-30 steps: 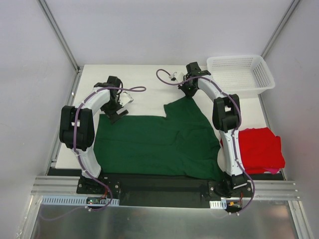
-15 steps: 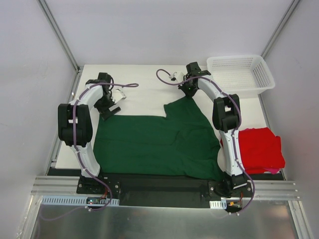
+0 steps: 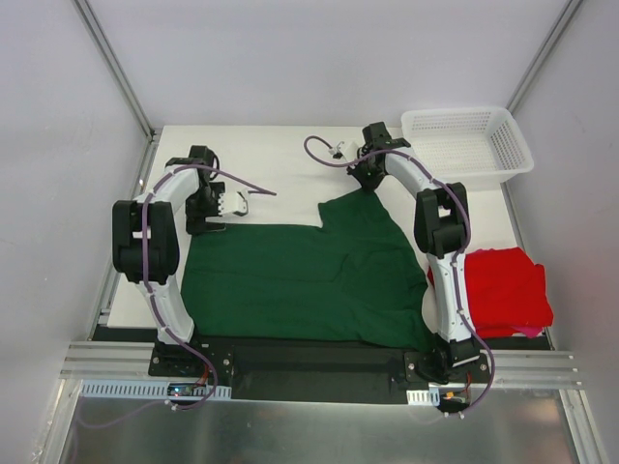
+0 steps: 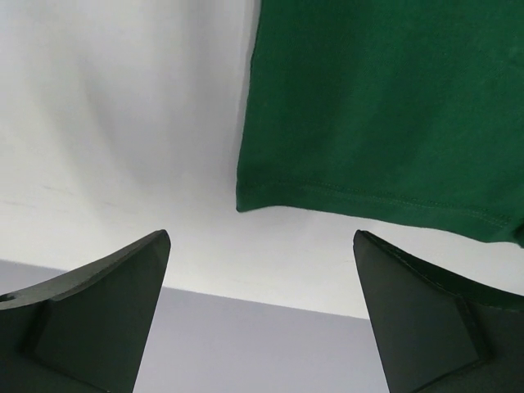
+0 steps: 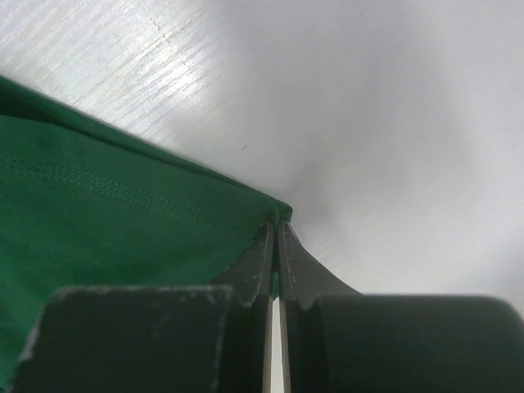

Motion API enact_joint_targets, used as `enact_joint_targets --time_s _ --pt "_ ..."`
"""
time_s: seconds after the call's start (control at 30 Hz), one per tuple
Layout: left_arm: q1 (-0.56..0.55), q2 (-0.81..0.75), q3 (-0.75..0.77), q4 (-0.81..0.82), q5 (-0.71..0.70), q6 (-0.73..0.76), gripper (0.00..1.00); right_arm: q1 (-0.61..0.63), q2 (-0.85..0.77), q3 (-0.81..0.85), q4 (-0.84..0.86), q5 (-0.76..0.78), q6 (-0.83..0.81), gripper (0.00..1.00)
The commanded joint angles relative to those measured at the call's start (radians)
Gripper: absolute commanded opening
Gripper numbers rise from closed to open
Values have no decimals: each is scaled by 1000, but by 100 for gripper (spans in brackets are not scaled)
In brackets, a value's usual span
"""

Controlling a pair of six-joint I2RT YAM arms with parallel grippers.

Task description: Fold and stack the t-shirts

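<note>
A dark green t-shirt (image 3: 300, 275) lies spread flat in the middle of the table. Its far right corner is drawn toward the back, where my right gripper (image 3: 368, 184) is shut on it. The right wrist view shows that hemmed corner (image 5: 282, 209) pinched at the closed tips of my right gripper (image 5: 277, 228). My left gripper (image 3: 206, 220) hovers by the shirt's far left corner, open. In the left wrist view its gripper (image 4: 260, 246) holds nothing, and the green hem corner (image 4: 246, 203) lies just beyond the fingers. A bright red t-shirt (image 3: 503, 290) lies folded at the right edge.
A white mesh basket (image 3: 466, 143) stands at the back right corner. Bare white table (image 3: 280, 159) stretches behind the green shirt. Grey walls close in the left, back and right. The arms' base rail (image 3: 309, 362) runs along the near edge.
My left gripper has moved left, off the green shirt's far left corner, and its wrist has turned. My right gripper stays shut on the far right corner.
</note>
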Motion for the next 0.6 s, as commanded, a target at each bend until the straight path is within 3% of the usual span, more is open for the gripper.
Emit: enact_joint_targets --time_s 0.0,0.33,0.57 --pt "5 40 24 -32 74 179 96 -8 -72 -23 -33 6 14 1" --pt "27 128 88 -24 83 311 93 -8 -81 -5 -42 6 31 1" --pt "53 165 130 -25 71 333 82 -8 -60 34 -56 4 32 1"
